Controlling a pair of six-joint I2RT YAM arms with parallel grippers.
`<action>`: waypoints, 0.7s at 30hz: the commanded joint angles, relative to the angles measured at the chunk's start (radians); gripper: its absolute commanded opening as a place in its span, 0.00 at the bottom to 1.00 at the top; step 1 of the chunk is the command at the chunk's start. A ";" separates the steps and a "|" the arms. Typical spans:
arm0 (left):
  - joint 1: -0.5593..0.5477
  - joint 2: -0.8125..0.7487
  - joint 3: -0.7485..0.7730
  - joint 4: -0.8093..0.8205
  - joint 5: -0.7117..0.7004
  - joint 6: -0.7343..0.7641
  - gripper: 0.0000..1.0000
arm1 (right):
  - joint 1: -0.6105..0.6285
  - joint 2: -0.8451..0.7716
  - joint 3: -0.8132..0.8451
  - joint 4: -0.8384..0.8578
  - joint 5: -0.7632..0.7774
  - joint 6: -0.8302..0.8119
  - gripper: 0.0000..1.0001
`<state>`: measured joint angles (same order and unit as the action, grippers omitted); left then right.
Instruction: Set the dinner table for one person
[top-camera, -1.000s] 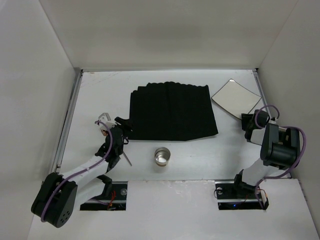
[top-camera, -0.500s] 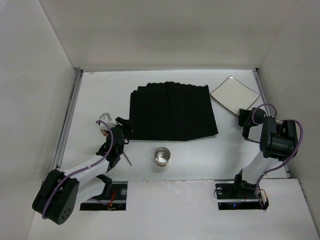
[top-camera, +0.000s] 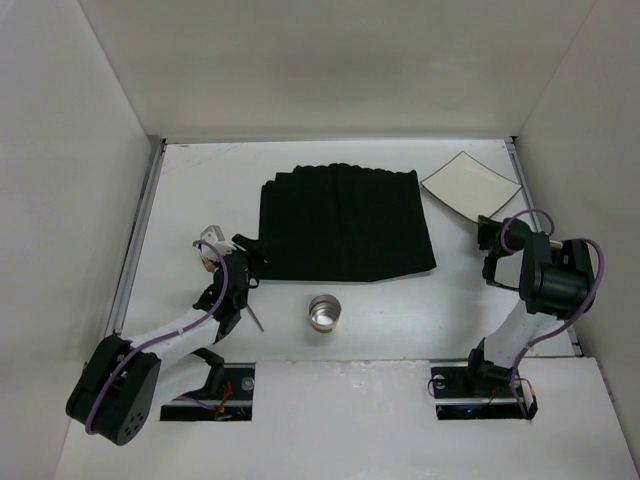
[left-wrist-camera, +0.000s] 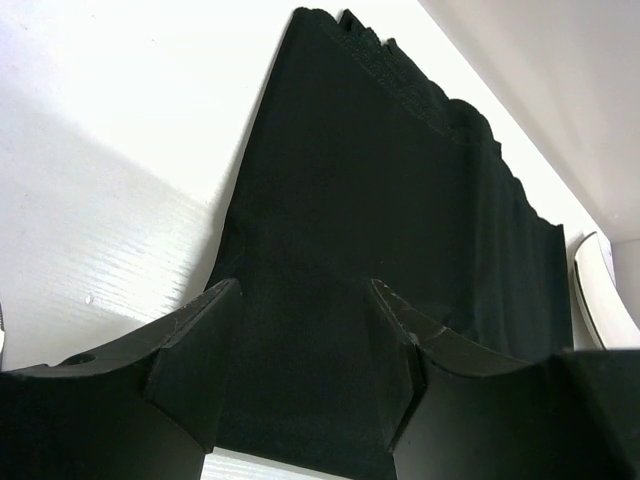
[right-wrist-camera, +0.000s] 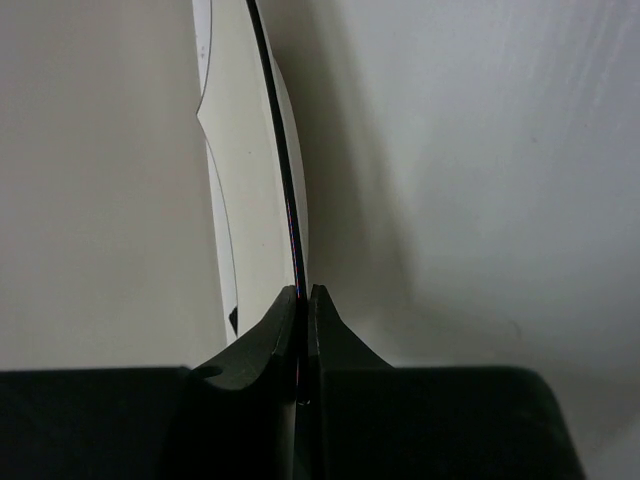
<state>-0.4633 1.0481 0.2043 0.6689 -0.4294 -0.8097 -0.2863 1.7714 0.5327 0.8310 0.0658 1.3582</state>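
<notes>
From above, the small white square plate (top-camera: 470, 184) has tipped up in the last second, its near edge lifted off the large white table (top-camera: 400, 320) by the right end effector (top-camera: 486, 232). The black pleated cloth mat (top-camera: 345, 222) has not moved. The left wrist view shows the left end effector (left-wrist-camera: 305, 345) spread wide over the mat's corner. The right wrist view shows the fingers pinched on the plate's rim, so carrying it to the mat probably comes next.

The left end effector (left-wrist-camera: 305, 300) fills the bottom, its two black fingers (left-wrist-camera: 195, 355) standing apart with nothing between them. Under and beyond them a black cloth (left-wrist-camera: 400, 200) (its far border is wavy) lies flat on the white desk (left-wrist-camera: 120, 150). The curved rim of a white plate (left-wrist-camera: 595, 290) shows at the right edge.
</notes>
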 joint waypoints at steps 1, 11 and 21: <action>-0.004 0.001 0.014 0.063 -0.005 0.000 0.49 | 0.006 -0.045 -0.086 0.120 0.005 -0.025 0.03; -0.019 0.061 0.027 0.092 0.003 0.004 0.49 | -0.012 -0.087 -0.126 0.442 -0.208 0.062 0.03; -0.021 0.076 0.032 0.093 0.003 0.007 0.49 | -0.015 -0.150 -0.143 0.614 -0.233 0.119 0.03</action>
<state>-0.4786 1.1213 0.2070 0.7017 -0.4194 -0.8093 -0.2996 1.7161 0.3588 1.0454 -0.1215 1.4139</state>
